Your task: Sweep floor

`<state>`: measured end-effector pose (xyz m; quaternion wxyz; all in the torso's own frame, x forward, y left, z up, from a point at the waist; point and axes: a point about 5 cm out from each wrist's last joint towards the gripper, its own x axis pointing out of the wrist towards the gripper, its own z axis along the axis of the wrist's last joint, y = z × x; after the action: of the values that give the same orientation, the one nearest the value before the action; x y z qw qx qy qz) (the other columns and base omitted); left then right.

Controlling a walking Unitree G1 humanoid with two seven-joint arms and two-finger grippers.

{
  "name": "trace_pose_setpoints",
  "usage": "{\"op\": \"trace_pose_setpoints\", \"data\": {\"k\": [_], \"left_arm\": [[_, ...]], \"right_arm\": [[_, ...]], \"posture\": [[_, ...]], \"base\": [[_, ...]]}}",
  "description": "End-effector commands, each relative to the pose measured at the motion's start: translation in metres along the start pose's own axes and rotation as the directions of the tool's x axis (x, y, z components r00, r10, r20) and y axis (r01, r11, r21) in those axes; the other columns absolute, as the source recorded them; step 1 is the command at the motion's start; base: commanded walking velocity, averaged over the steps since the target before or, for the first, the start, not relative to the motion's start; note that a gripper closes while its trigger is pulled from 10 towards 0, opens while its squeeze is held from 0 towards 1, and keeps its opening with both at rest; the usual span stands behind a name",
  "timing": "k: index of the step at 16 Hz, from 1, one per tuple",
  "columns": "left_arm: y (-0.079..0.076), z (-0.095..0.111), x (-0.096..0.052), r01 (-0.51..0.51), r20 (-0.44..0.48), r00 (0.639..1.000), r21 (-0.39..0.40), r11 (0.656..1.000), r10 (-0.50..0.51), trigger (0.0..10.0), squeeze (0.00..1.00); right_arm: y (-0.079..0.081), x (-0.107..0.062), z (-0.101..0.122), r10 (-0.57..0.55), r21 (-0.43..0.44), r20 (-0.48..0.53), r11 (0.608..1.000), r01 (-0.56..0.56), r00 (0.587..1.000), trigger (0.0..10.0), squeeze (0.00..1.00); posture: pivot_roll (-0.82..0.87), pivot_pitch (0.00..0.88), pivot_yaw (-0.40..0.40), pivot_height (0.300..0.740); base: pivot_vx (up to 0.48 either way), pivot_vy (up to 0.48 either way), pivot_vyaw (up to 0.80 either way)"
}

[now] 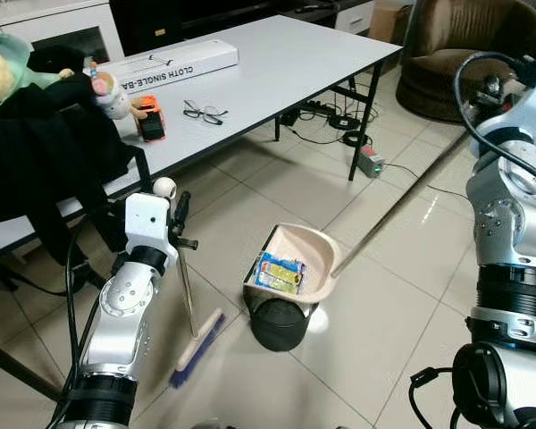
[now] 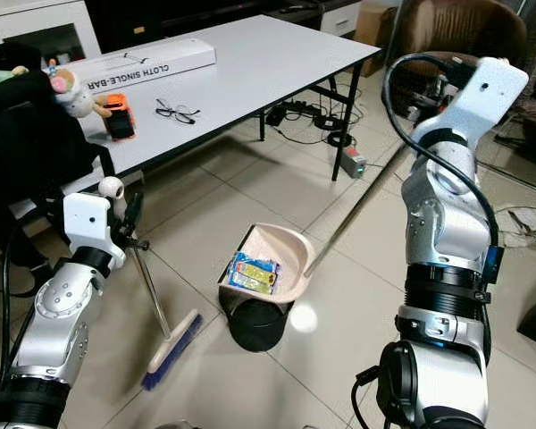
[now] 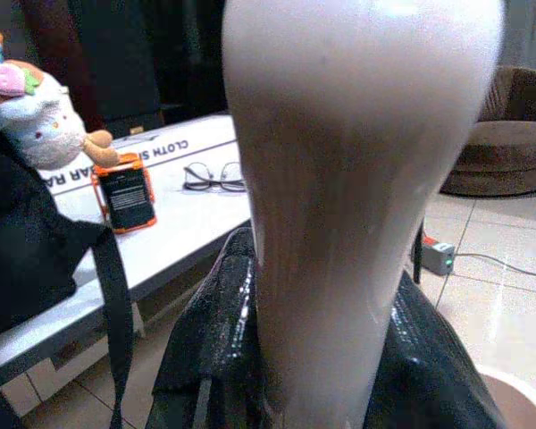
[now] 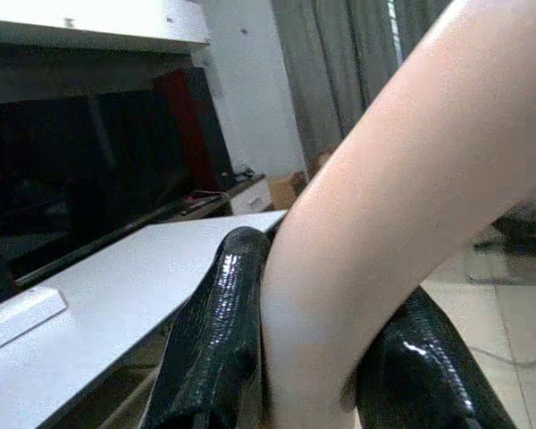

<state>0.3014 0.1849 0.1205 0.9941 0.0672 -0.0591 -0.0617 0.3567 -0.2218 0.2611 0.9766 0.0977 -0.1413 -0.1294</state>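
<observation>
Broom (image 2: 171, 347) stands on the tiled floor (image 2: 339, 322) at left, bristles down, its thin shaft clamped in the left gripper (image 2: 132, 234). Just right of it, a pink dustpan (image 2: 277, 255) holding a colourful wrapper (image 2: 253, 273) rests over a black bin (image 2: 255, 326). Its long handle (image 2: 353, 210) runs up-right to the right gripper (image 4: 322, 357), fingers (image 4: 216, 331) closed around the handle's end.

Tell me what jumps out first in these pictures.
The pale dustpan in the middle of the tiled floor, holding a blue and yellow packet and tipped over a black bin. The left gripper clamps a small broom; the right gripper clamps the dustpan's long handle.
</observation>
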Motion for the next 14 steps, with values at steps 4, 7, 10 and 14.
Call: {"op": "trace_pose_setpoints", "data": {"k": [4, 7, 10, 14], "left_arm": [[0.001, 0.007, 0.002, 0.014, 0.025, 1.0, 0.023, 1.0, -0.015, 10.0, 0.0], [0.0, 0.007, 0.002, 0.02, 0.024, 0.999, 0.028, 0.999, -0.021, 10.0, 0.0], [-0.001, 0.007, 0.003, 0.028, 0.024, 0.999, 0.034, 0.999, -0.028, 10.0, 0.0], [-0.003, 0.007, 0.004, 0.04, 0.023, 0.999, 0.041, 0.998, -0.041, 10.0, 0.0]], "right_arm": [[0.029, -0.009, 0.018, 0.183, -0.078, 0.149, 0.982, -0.173, 0.972, 10.0, 0.0], [0.054, -0.023, 0.01, 0.344, -0.208, 0.188, 0.929, -0.305, 0.92, 10.0, 0.0], [0.082, -0.047, -0.011, 0.515, -0.334, 0.195, 0.835, -0.437, 0.835, 10.0, 0.0], [0.108, -0.082, -0.041, 0.664, -0.382, 0.204, 0.731, -0.566, 0.72, 10.0, 0.0]], "posture": [[-0.02, 0.0, 0.022, 0.74], [-0.02, 0.0, 0.023, 0.74], [-0.01, 0.0, 0.024, 0.74], [-0.01, 0.0, 0.023, 0.74]], "base": [[0.0, 0.0, 0.0], [0.0, 0.0, 0.0], [0.0, 0.0, 0.0], [0.0, 0.0, 0.0]]}}
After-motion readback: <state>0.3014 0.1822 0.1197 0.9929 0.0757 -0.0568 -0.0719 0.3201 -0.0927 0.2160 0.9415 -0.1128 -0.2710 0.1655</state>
